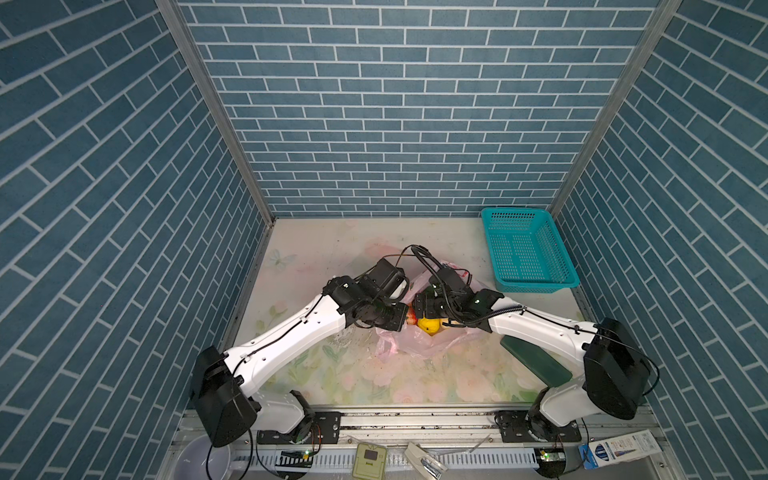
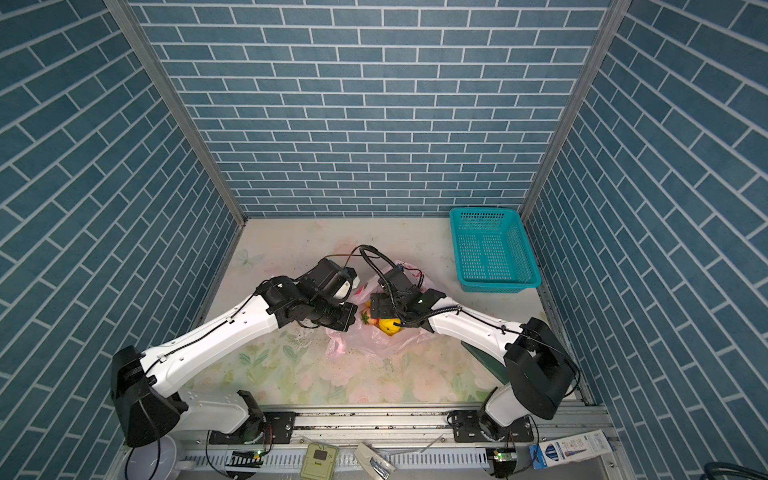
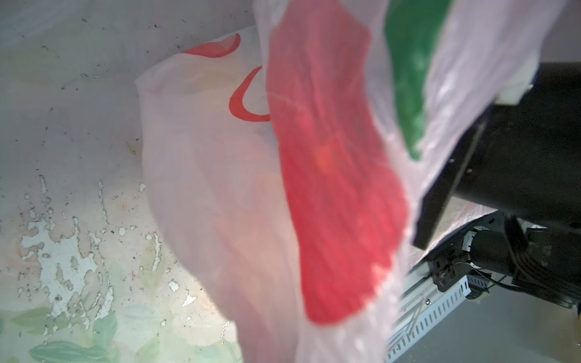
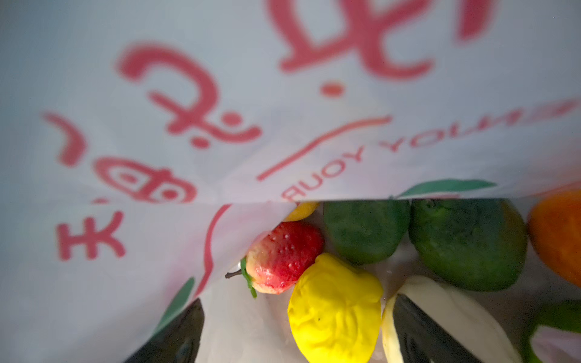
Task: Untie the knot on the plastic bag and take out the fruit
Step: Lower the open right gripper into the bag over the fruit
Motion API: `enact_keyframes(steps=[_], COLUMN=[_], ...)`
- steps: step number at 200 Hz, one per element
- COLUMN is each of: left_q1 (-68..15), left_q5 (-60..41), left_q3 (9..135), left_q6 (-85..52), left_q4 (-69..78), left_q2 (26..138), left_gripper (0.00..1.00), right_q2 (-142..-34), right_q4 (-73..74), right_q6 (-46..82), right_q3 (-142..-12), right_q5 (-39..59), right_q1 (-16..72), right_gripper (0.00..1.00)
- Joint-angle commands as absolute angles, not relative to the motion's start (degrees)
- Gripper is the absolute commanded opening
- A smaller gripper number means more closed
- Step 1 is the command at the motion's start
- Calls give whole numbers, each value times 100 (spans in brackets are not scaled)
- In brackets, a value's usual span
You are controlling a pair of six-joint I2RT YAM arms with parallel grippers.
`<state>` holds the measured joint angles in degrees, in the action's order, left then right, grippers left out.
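The pink plastic bag [image 1: 415, 347] [image 2: 374, 343] lies mid-table with its mouth open; the knot is out of view. My left gripper [image 1: 404, 321] is at the bag's left edge. Bag film [image 3: 330, 188] with a red apple print hangs across its wrist view and hides the jaws, which are shut on it. My right gripper [image 4: 298, 330] is open inside the bag's mouth, and a yellow fruit [image 4: 333, 308] [image 1: 429, 325] lies between its fingers [image 4: 176, 333]. Around it lie a red strawberry-like fruit [image 4: 283, 257], two dark green fruits [image 4: 468, 242], an orange one [image 4: 559, 232] and a cream-white one [image 4: 456, 301].
A teal perforated basket [image 1: 536, 286] [image 2: 494, 286] stands at the back right by the wall. A dark green flat board [image 1: 536, 361] lies under the right arm. Blue brick-pattern walls close three sides. Small boxes and a rail run along the front edge [image 1: 415, 419].
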<state>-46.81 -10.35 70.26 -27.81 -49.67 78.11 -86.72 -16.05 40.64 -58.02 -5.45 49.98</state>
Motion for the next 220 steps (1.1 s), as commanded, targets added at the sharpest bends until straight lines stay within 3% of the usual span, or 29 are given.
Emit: enact_keyframes(steps=[1, 102, 182, 220], left_q1=[-4711, -4702, -4796, -4845], left_q5=[-888, -781, -1059, -993], left_q3=[6950, 7149, 6573, 6461], left_q6=[-2761, -3196, -3215, -3242], left_q4=[-5241, -4693, -4684, -4560], left_q2=[7732, 7620, 7441, 7392], left_gripper=[0, 0, 0, 0], right_q2=[-8700, -8138, -7673, -7708], right_q4=[-1335, -1600, -1806, -2740], right_q6=[4153, 4866, 5163, 5265], right_q3=[-5769, -4592, -5019, -5339], right_q5=[-280, -268, -578, -1433], right_q1=[5018, 6301, 5604, 5235], right_gripper=[92, 92, 92, 93])
